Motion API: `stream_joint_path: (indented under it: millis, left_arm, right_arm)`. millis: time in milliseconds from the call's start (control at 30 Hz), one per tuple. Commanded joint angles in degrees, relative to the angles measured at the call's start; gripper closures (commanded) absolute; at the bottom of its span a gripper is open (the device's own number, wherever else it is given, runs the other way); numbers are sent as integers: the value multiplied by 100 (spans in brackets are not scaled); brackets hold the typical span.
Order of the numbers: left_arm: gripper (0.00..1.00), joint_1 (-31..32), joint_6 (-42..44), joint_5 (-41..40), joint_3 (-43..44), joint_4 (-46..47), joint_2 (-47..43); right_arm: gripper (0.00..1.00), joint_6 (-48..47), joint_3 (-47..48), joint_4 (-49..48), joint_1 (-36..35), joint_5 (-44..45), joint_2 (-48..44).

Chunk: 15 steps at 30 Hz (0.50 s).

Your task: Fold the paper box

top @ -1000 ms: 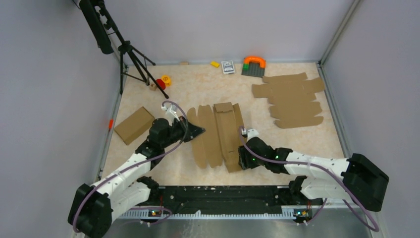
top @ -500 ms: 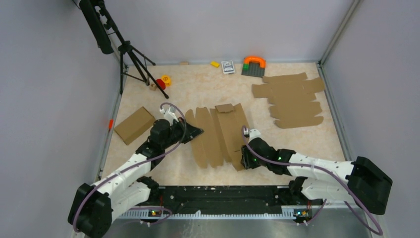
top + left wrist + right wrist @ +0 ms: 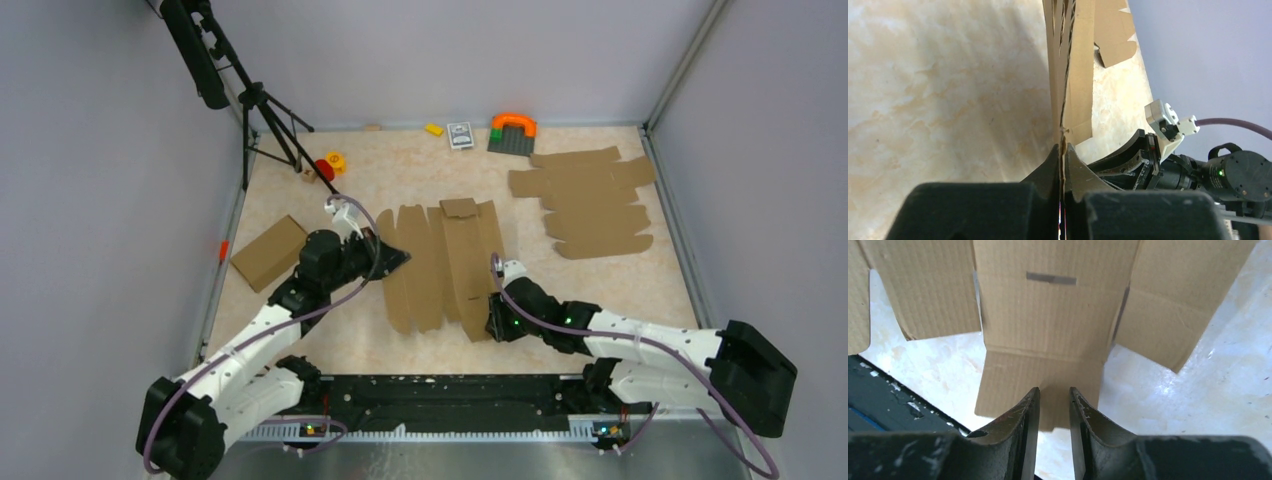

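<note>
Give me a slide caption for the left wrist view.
The left fingers pinch the paper box, seen edge-on, with the right arm beyond.

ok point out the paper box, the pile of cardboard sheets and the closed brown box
paper box [image 3: 460,265]: top view, a central panel
pile of cardboard sheets [image 3: 592,205]: top view, top sheet's middle
closed brown box [image 3: 270,253]: top view, its top face

Looks like you're in a robot lab cell, not a home: plain grey walls [image 3: 450,60] boxing in a marble-look table [image 3: 400,180], a camera tripod [image 3: 258,100] off beyond your left gripper [image 3: 400,262], toy blocks [image 3: 512,135] way past the right gripper [image 3: 492,325].
</note>
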<state>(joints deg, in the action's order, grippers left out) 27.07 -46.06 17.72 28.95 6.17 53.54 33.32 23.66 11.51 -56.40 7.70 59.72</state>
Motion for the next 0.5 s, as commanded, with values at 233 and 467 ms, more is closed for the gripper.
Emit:
stream_joint_path:
  millis: [233, 467]
  left_arm:
    - [100, 164, 1302, 577, 236, 304, -393]
    - [100, 460, 1841, 287, -68, 595, -737]
  right_arm:
    - [78, 409, 7, -340, -73, -200, 124]
    - [92, 631, 270, -608, -77, -155, 1032]
